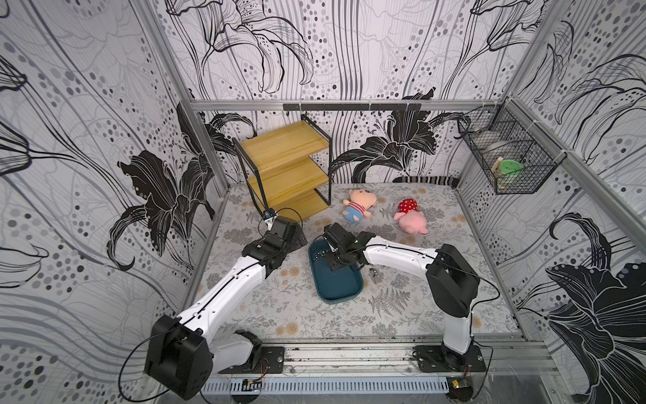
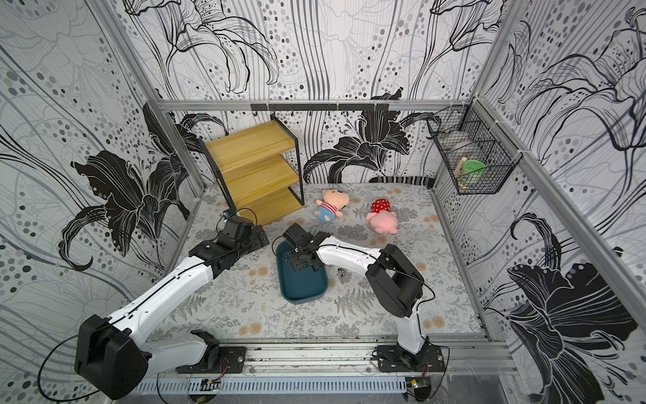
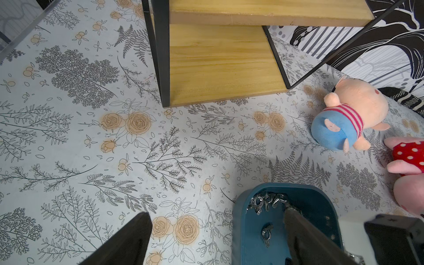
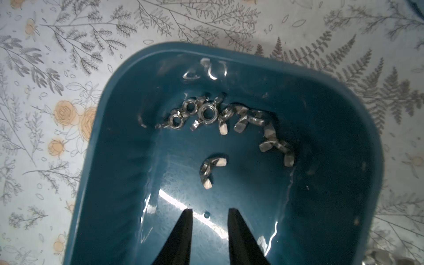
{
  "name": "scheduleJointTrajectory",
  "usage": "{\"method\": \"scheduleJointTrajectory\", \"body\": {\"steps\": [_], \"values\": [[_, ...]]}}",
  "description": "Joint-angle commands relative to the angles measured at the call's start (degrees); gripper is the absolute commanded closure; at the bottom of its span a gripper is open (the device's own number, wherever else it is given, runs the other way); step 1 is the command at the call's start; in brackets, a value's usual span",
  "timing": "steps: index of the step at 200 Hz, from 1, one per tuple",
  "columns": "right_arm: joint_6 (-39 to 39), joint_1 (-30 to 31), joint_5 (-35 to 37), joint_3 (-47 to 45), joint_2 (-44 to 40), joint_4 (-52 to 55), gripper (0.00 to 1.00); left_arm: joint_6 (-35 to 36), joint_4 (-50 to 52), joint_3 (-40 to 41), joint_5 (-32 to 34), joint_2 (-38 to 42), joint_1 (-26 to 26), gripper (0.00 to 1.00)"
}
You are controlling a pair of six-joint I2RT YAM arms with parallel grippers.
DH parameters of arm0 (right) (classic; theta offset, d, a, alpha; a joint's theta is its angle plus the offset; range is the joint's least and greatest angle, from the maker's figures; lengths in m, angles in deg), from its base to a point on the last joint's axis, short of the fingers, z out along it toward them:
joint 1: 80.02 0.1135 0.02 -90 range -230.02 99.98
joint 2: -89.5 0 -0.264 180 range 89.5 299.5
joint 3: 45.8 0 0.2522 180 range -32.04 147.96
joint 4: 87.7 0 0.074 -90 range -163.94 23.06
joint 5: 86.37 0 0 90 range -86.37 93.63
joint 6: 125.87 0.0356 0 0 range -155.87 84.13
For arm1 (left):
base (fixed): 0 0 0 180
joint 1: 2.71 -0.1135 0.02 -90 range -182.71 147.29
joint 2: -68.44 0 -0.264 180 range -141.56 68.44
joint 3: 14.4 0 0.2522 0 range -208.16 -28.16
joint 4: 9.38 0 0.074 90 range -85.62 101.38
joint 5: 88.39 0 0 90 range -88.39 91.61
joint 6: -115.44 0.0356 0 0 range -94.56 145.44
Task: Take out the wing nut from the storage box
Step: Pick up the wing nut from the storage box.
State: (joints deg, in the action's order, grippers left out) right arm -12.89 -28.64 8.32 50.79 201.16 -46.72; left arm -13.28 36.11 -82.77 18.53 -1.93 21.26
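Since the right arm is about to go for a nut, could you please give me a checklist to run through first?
1. Right gripper open and empty: ok.
2. Lone wing nut lies apart from the cluster of wing nuts in the storage box: ok.
3. Right gripper lined up over the lone wing nut: not ok; it lies ahead of the fingertips.
4. Left gripper clear of the storage box: ok; one finger overlaps it only in the left wrist view.
5. Bare table beside the box for the drop: ok.

White right arm (image 1: pixel 398 253) reaching inward, right gripper (image 4: pixel 208 212) pointing down, jaws slightly apart, empty, left gripper (image 3: pixel 216 211) spread wide, empty
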Motion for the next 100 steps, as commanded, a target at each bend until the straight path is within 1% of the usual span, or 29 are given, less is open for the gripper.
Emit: {"method": "scheduleJointTrajectory", "body": {"steps": [1, 100], "values": [[1.6, 0.1, -0.2, 1.9, 2.2, -1.4, 0.68, 0.2, -0.5, 0.6, 0.7, 1.3, 0.1, 0.05], [2.4, 0.1, 0.7, 3.9, 7.1, -1.7, 0.70, 0.4, -0.2, 0.3, 0.8, 1.5, 0.1, 0.05]]}}
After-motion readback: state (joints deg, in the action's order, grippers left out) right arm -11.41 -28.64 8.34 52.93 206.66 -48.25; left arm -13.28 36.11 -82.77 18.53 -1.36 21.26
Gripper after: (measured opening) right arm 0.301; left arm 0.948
